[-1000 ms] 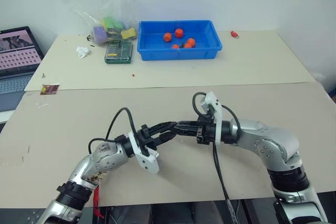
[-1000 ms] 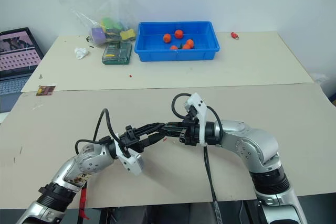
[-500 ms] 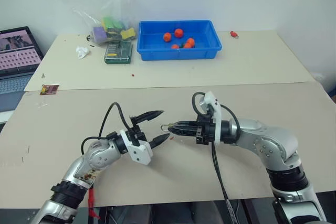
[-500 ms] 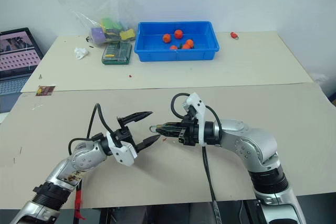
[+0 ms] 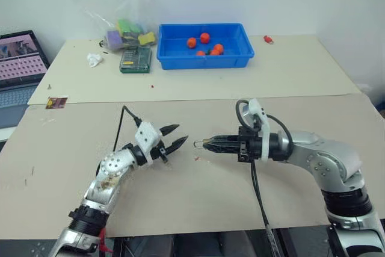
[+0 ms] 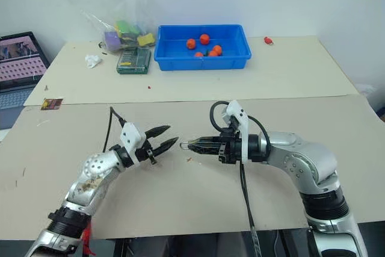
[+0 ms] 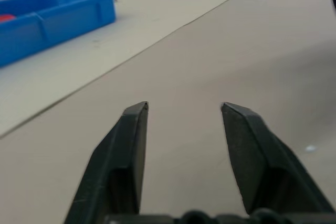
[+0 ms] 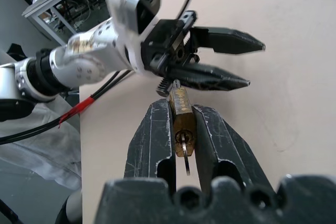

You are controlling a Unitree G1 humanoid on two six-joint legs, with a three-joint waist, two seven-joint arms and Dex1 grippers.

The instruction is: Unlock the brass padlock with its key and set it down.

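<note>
Small brass padlock (image 8: 181, 121) with thin silvery shackle, clamped between right gripper's (image 8: 180, 113) two black fingers above the tan table (image 5: 198, 191), shackle end toward empty left gripper (image 5: 174, 137), fingers apart.

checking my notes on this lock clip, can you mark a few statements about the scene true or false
1. The right gripper is shut on the brass padlock. True.
2. The left gripper holds the padlock too. False: its fingers are apart with nothing between them, and it sits clear of the lock.
3. The blue bin holds small orange-red items. True.
4. The padlock lies flat on the table. False: it is held above the table, between the right gripper's fingers.
5. A laptop is at the robot's right. False: it is at the robot's left.
</note>
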